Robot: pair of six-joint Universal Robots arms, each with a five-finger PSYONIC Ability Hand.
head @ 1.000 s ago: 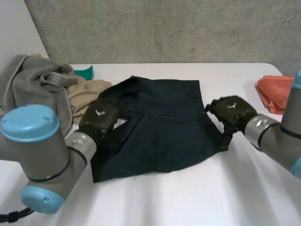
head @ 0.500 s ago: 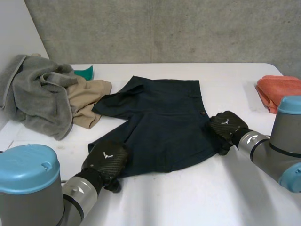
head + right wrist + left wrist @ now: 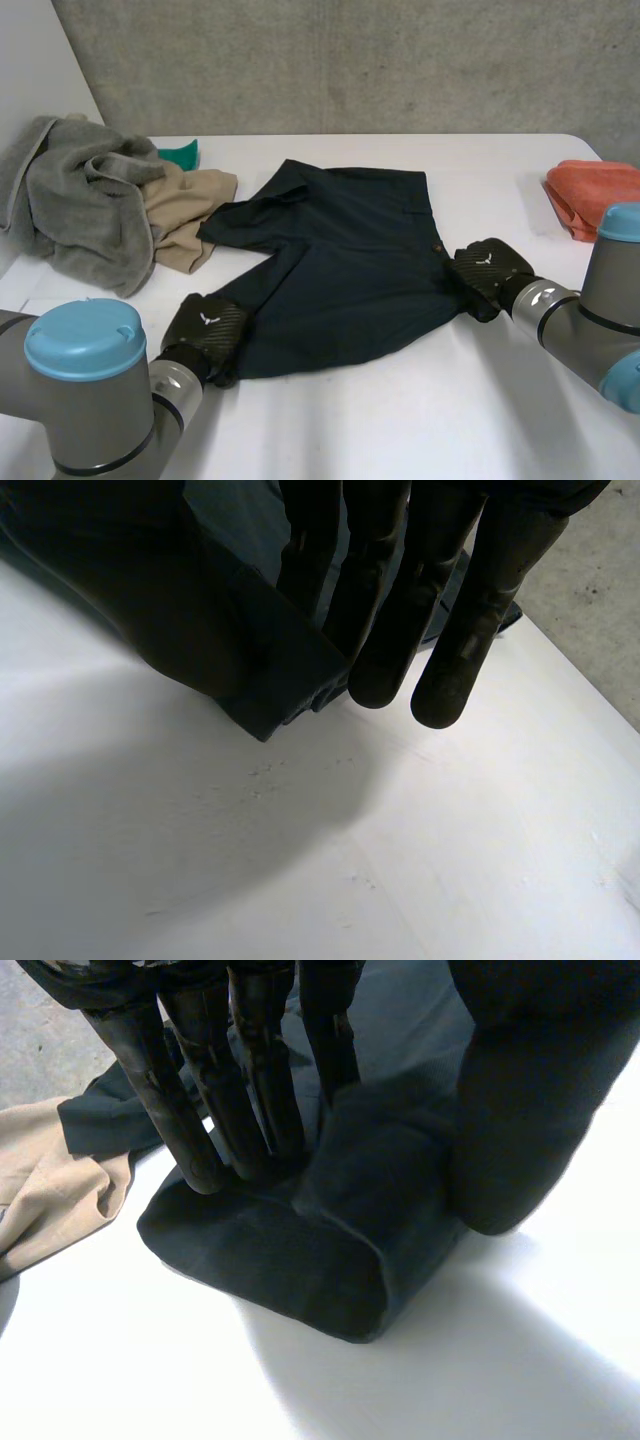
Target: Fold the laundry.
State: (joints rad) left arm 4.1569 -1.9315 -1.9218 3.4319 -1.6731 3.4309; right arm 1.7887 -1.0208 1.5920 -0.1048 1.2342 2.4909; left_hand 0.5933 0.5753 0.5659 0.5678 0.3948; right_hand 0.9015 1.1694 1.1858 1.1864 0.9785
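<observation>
Since half a second ago the left hand [image 3: 205,328] has drawn the near corner a little outward, and the dark shorts [image 3: 350,280] lie flatter. They are spread mid-desk [image 3: 400,420], between both hands. The left fingers [image 3: 180,1120] pinch the near left corner against the thumb; the right hand [image 3: 487,272] pinches the right edge. The far edge lies straight beyond the fingers, so the fold probably goes away from the robot.

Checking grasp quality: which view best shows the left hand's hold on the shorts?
The left wrist view: the left hand pinches a rolled corner of the dark shorts between fingers and thumb. The head view gives the hand's back; the right wrist view has the right hand pinching another corner.
</observation>
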